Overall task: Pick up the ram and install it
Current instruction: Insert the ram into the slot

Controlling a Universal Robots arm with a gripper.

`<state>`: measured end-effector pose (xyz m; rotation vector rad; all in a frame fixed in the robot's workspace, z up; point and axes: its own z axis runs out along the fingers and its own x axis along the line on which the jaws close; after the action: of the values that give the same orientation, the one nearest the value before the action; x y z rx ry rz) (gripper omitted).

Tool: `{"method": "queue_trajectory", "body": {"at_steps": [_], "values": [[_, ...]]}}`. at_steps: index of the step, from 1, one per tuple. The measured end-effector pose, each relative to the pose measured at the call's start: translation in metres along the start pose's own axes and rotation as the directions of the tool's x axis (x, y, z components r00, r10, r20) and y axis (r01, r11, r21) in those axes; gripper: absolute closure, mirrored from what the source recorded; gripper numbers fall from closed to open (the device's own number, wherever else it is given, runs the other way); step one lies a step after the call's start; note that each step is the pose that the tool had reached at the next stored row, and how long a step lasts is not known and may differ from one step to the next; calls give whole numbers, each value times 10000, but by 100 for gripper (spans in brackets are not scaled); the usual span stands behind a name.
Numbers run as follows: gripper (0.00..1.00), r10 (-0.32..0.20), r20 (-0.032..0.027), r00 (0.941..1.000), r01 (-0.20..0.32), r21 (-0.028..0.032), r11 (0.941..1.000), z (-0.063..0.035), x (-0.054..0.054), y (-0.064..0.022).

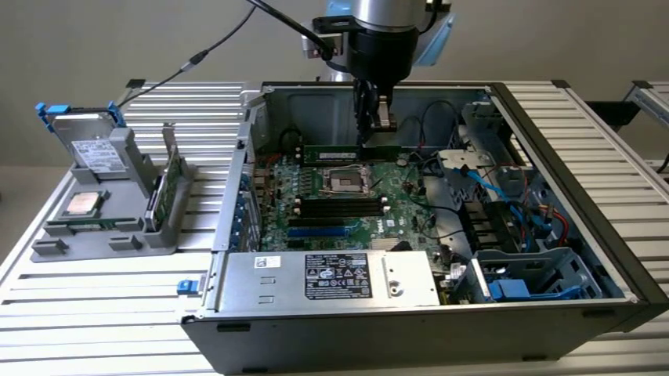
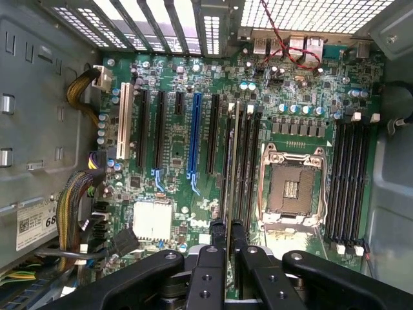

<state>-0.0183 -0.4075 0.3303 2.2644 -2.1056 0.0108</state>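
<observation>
Step in hand: install phase. The pick-up is done, judging by the ram being off the tabletop (image 1: 94, 313) and inside the open computer case (image 1: 612, 258).

Pincer (image 1: 368, 135): clenched on the ram (image 1: 350, 151), gripping its upper edge near mid-length. In the wrist view the pincer (image 2: 227, 227) pinches the ram (image 2: 233, 155), which shows edge-on as a thin line between the two fingers.

Ram position: upright on its long edge, high over the motherboard (image 1: 345, 211), to one side of the empty processor socket (image 2: 292, 187), on the side nearer the exterior camera. It runs parallel to the bank of black memory slots (image 2: 248, 161) there. Its lower edge is still clear of the slots.

Judgement: seating calls for the edge to sit squarely over one slot, then a straight, even press with no tilt. A slight skew risks jamming.
</observation>
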Motion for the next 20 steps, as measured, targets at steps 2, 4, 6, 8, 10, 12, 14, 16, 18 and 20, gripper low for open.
{"method": "queue_trajectory", "body": {"at_steps": [2, 4, 6, 8, 10, 12, 14, 16, 18, 20], "values": [[86, 0, -1, 10000, 0, 0, 10000, 0, 0, 0], [86, 0, -3, 10000, 0, 0, 10000, 0, 0, 0], [86, 1, -4, 10000, -1, -1, 10000, 0, 0, 0], [86, 0, -9, 10000, 0, 0, 10000, 6, -3, 1], [86, 2, -16, 10000, -2, -2, 10000, 32, -9, 14], [86, 1, -19, 10000, -1, -2, 10000, 70, -15, 33], [86, 1, -19, 10000, -1, -2, 10000, 106, -18, 42], [86, -5, -19, 10000, 5, -1, 10000, 142, -20, 40], [86, -13, -20, 10000, 13, -1, 10000, 179, -21, 39], [86, -18, -20, 10000, 18, -1, 10000, 215, -23, 38]]}}
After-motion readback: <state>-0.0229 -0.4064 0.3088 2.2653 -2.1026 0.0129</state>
